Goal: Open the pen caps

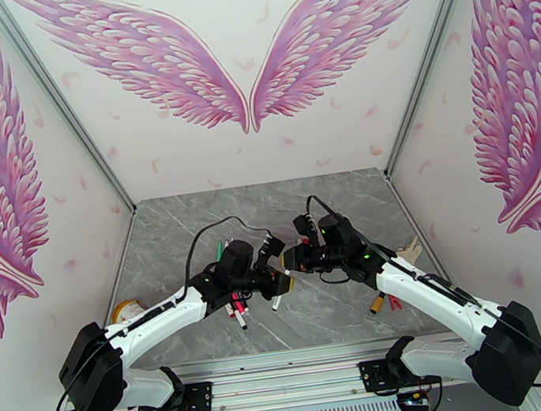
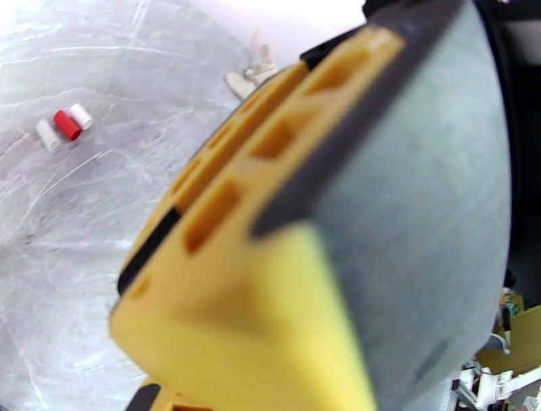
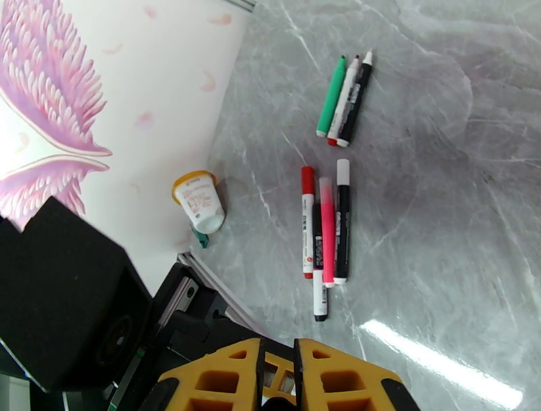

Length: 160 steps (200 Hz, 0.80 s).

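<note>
At mid-table the left gripper (image 1: 282,280) and right gripper (image 1: 291,263) meet tip to tip, both pinched together. Clamping anything? Can't tell. Thin white, pink, green and black marker pens (image 3: 323,230) lie in two clusters up-frame of the right's fingertips, close together; small red plastic cap (image 2: 67,125) sits upper left

White arms (image 1: 158,319) (black joints (image 1: 93,373), cables (image 1: 208,230))
</note>
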{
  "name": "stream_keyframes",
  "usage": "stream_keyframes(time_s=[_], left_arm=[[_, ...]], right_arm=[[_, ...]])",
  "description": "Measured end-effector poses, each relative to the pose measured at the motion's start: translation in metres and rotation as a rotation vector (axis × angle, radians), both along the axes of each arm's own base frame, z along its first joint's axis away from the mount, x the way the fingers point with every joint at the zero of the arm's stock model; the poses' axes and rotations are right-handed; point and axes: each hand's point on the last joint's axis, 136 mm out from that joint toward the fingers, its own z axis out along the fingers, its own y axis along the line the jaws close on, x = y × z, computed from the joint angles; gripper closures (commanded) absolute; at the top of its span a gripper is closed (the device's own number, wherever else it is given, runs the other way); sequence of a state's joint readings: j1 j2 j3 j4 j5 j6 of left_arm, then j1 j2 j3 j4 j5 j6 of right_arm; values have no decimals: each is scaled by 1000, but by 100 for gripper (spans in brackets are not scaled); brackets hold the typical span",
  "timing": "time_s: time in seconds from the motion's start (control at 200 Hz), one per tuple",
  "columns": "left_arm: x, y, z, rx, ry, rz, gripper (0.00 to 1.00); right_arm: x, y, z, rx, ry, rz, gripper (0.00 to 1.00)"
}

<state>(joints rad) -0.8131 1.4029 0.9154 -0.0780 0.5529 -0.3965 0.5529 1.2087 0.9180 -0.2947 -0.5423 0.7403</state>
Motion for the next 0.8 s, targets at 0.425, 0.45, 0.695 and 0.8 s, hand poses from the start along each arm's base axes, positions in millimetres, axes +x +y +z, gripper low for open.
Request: stream_keyframes(time_s=[0.425,0.45,0.695,0.8], left_arm=[[7,-3,4,143,-238,158,91],[8,-3,5,148,-249,167,91],[9,-6,11,105,-239,138,92],[8,-7,19,35,-194,85,93]], right_arm=[[5,-13,7,-103,11,-98,99],[5,-13,8,-106,14,-103,99],[8,-15,14,-73,22,-96,98],[8,-14,22,-34,-4,-50,98]])
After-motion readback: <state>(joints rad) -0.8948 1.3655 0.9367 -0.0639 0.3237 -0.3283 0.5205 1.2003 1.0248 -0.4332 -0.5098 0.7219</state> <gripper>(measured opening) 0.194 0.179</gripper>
